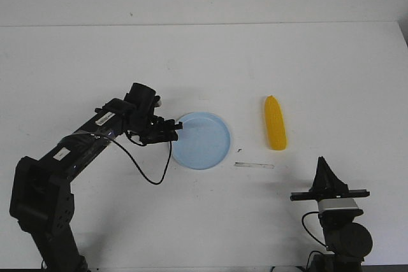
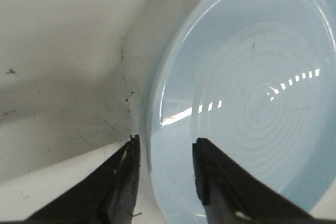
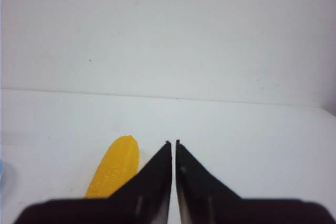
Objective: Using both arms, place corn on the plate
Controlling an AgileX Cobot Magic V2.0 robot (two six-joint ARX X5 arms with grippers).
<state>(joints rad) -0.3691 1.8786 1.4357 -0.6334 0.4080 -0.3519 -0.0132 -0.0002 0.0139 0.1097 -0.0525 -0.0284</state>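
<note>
The pale blue plate [image 1: 203, 140] lies flat at the table's middle. My left gripper [image 1: 175, 128] is at its left edge. In the left wrist view the gripper [image 2: 165, 140] is open, its jaws astride the plate's [image 2: 252, 103] rim, one finger over the table and one over the plate. The yellow corn [image 1: 275, 123] lies on the table to the right of the plate, lengthwise front to back. My right gripper [image 1: 320, 159] is shut and empty near the front right, short of the corn. In the right wrist view the corn [image 3: 115, 166] shows beside the gripper [image 3: 172, 142].
A thin pale strip [image 1: 254, 165] and a small dark speck [image 1: 238, 150] lie on the white table between plate and corn. The table's back edge [image 1: 204, 25] meets a white wall. The left arm's black cable [image 1: 150, 173] hangs over the table.
</note>
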